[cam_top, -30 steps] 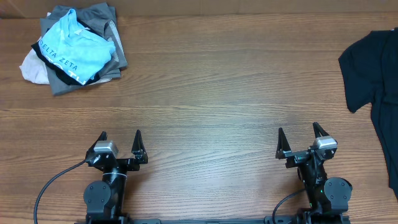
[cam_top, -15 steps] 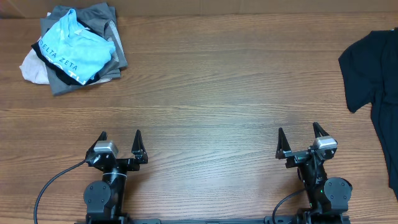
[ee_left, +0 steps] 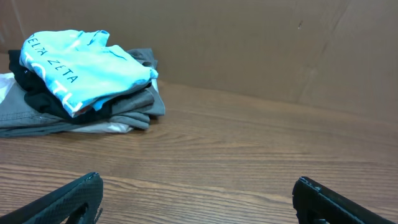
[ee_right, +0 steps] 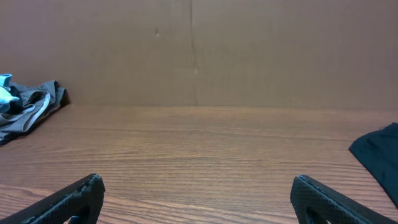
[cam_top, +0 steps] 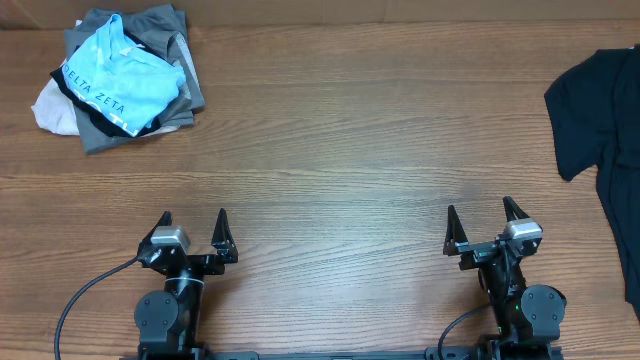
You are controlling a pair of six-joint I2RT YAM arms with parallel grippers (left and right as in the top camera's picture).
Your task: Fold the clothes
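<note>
Jaws stand wide and empty on both sides, unmoved over the last second; the T-shirt lies untouched at the right edge of the surface, so folding hasn't begun.

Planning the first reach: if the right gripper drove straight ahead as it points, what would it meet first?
Way looks free over the table until, probably, the cardboard wall; the black T-shirt lies to its right.

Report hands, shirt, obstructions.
Both open, empty: left hand, right hand. Task's black T-shirt far right, partly out of frame. Other clothes pile far left, nothing blocking.
</note>
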